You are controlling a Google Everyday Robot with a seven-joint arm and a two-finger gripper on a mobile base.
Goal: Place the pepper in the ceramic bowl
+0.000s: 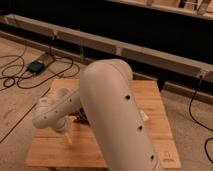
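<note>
The task is judged to be barely begun: the pepper cannot be made out anywhere on the table (150,100), most likely being hidden by the arm (115,115), and only a dark sliver of the bowl (82,115) is seen near the table's middle. The gripper (67,136) is found low over the table's front left part, jaws spread wide, with nothing seen held or touched; picking and placing are both left
</note>
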